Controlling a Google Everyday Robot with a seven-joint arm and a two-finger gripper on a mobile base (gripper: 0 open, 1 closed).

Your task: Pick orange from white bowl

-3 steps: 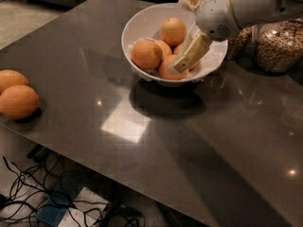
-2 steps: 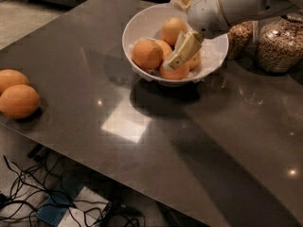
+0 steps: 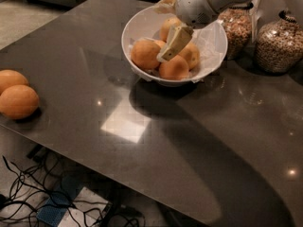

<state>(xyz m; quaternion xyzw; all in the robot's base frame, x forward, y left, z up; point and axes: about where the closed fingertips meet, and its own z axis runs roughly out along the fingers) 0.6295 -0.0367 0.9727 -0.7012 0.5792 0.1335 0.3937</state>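
Observation:
The white bowl (image 3: 212, 56) with a clear plastic lining stands at the far middle of the dark table. It holds several oranges. The largest-looking orange (image 3: 145, 54) lies at the bowl's left; others lie at the front (image 3: 174, 69), right (image 3: 191, 56) and back (image 3: 168, 26). My gripper (image 3: 170, 45) reaches in from the upper right and hangs over the middle of the bowl, between the oranges, its cream tip pointing down-left next to the large orange. Nothing shows as lifted out of the bowl.
Two loose oranges (image 3: 18, 101) lie at the table's left edge. Two glass jars of grain (image 3: 279, 41) (image 3: 236, 27) stand right of and behind the bowl. The table's front edge runs diagonally; cables (image 3: 42, 193) lie on the floor below.
My gripper has moved left from the bowl's right side to over its middle. The oranges have hardly shifted.

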